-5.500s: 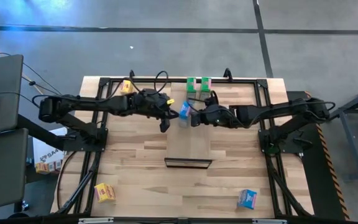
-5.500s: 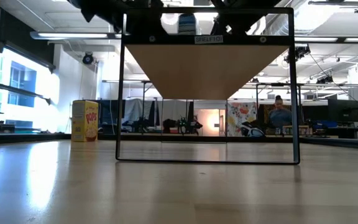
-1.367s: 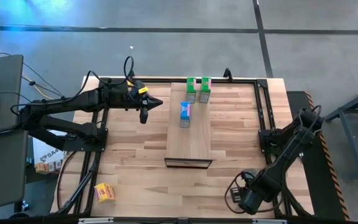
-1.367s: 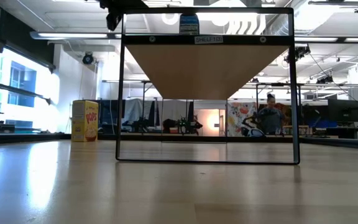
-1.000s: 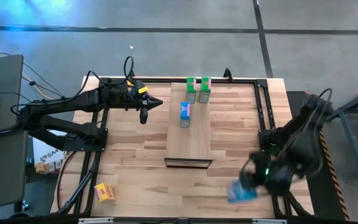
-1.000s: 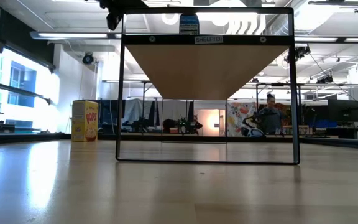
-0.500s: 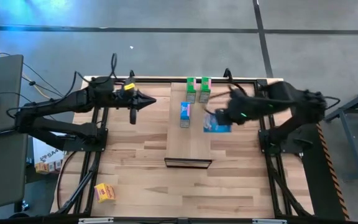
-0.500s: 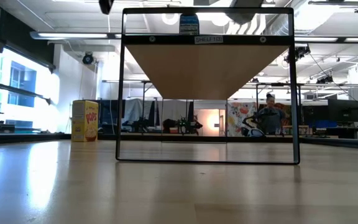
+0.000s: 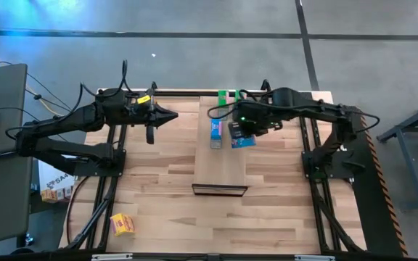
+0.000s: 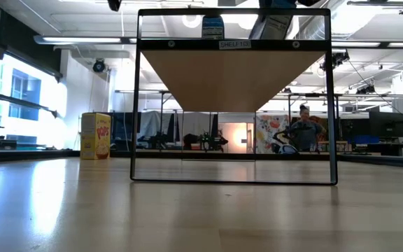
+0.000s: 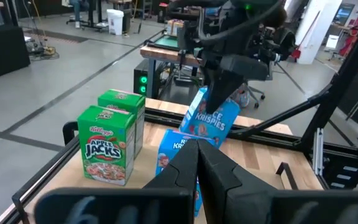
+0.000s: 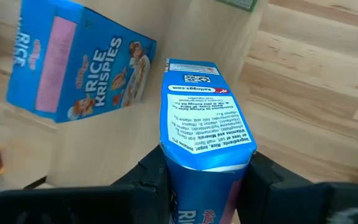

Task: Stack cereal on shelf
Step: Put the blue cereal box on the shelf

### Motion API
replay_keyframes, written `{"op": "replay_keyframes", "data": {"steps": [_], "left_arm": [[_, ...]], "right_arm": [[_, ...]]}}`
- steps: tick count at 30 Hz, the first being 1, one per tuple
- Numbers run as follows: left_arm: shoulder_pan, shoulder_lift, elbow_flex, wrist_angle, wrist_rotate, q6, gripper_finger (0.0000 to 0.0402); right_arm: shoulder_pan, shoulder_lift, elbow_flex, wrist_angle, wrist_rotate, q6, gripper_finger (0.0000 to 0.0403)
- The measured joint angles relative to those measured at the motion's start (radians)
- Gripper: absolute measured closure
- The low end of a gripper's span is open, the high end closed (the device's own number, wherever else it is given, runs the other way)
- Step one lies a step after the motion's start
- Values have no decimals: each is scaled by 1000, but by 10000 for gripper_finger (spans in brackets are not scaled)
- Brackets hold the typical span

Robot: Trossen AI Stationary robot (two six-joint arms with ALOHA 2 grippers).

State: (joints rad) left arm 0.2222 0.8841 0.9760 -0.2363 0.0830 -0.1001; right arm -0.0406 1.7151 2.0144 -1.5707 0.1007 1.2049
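The right gripper [image 9: 242, 134] is clamped on a blue cereal box [image 12: 207, 118], tilted in the air over the shelf [image 9: 221, 170] right beside another blue box [image 9: 216, 133], so lowering it crooked could easily topple that neighbour; the left gripper [image 9: 151, 135] waits closed.

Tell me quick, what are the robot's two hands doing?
Left gripper: shut, empty, beside the shelf.
Right gripper: shut on a blue box, over the shelf.

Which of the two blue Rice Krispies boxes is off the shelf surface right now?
The one clamped in the right pincer, the held blue box, tilted in the air. The other blue box stands on the shelf beside it.
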Motion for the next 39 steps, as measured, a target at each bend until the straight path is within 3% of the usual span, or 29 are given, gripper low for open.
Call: {"op": "replay_keyframes", "data": {"steps": [18, 31, 39], "left_arm": [[0, 1, 0, 1, -1, -1, 401], [0, 1, 0, 1, -1, -1, 401], [0, 1, 0, 1, -1, -1, 401]], "right_arm": [[-6, 62, 1, 2, 6, 54, 297], [-8, 66, -1, 3, 0, 44, 170], [-25, 58, -1, 29, 0, -4, 144]]}}
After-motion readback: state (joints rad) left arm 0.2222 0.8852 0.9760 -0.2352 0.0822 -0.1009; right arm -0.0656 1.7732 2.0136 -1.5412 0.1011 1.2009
